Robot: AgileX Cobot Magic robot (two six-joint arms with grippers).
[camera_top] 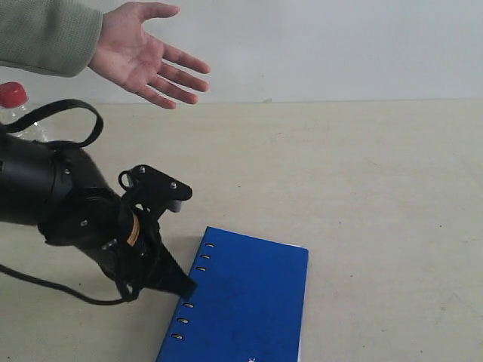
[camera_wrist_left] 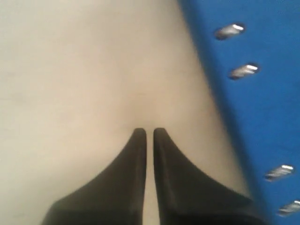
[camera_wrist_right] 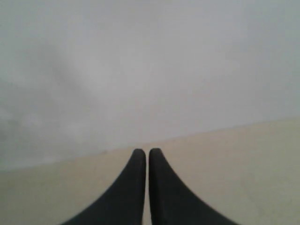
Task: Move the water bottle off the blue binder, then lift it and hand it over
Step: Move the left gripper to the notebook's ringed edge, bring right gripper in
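This looks like a robot lab bench: a bare beige tabletop (camera_top: 362,166) meets a blank white wall (camera_top: 339,45) along its far edge.

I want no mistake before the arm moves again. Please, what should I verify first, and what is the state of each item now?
1. Water bottle off the blue binder: ok, it stands behind the left arm, apart from the binder.
2. Left gripper open for a grasp: not ok, its jaws are shut and empty, beside the binder's holed edge.
3. Left fingertips clear of the binder: ok, they are over the bare table.
4. Right gripper free: ok, shut and empty.
5. Person's hand ready to receive: ok, the palm is open above the table.
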